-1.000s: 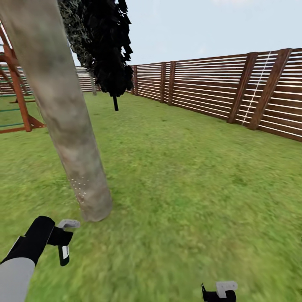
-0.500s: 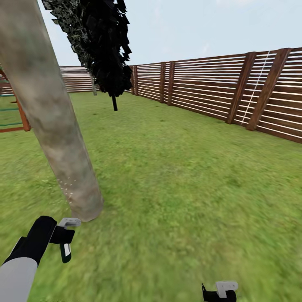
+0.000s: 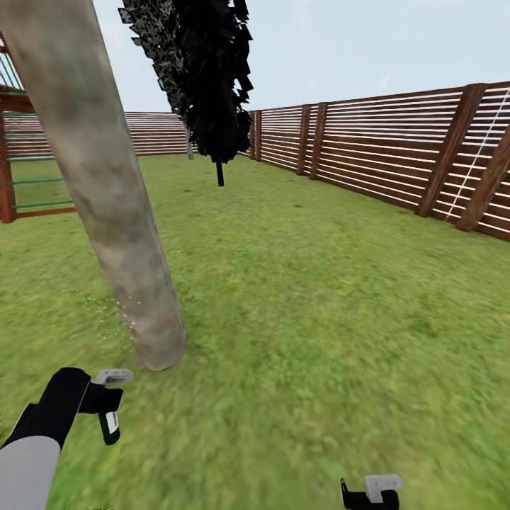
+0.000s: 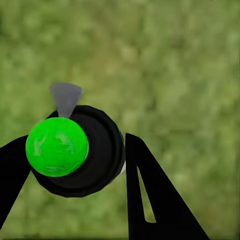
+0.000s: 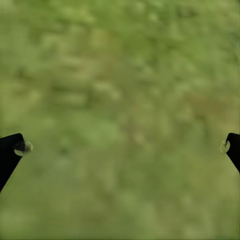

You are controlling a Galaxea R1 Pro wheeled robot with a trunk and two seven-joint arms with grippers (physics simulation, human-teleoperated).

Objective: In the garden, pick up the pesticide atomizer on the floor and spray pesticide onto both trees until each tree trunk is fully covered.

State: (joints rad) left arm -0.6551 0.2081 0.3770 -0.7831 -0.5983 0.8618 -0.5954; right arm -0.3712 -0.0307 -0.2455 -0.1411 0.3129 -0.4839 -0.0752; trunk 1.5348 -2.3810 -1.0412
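Pesticide atomizer [image 4: 75, 152], white-labelled, in left end effector [image 4: 70, 165].

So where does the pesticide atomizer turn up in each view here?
Head view: the pesticide atomizer sits at lower left, held in the left gripper, near the base of the tree trunk.
Left wrist view: the atomizer is left of centre, between the black fingers.
Right wrist view: not in it.
Shared landmark: the grass.
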